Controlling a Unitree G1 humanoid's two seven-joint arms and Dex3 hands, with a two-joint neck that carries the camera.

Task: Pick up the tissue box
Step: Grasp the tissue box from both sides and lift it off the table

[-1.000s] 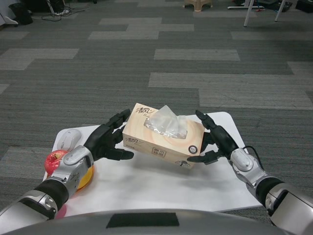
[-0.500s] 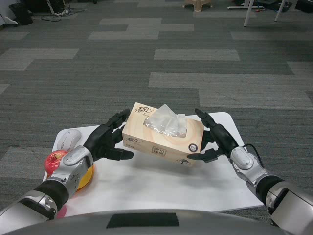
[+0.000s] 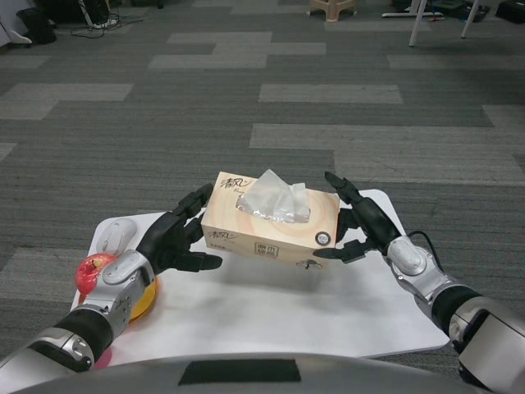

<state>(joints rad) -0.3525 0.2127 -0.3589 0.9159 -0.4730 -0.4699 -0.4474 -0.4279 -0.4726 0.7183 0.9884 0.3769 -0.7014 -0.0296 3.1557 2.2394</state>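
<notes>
Raised slightly since earlier, the tan cardboard tissue box (image 3: 271, 230) was grasped between left robot hand (image 3: 176, 238) and right robot hand (image 3: 361, 226), above the white worktop (image 3: 271, 312).

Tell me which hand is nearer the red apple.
Left. The left hand presses the tissue box's left end, just right of the red apple; the right hand presses the box's right end.

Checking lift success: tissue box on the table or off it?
Off. The tissue box hangs between left hand and right hand, above the table.
</notes>
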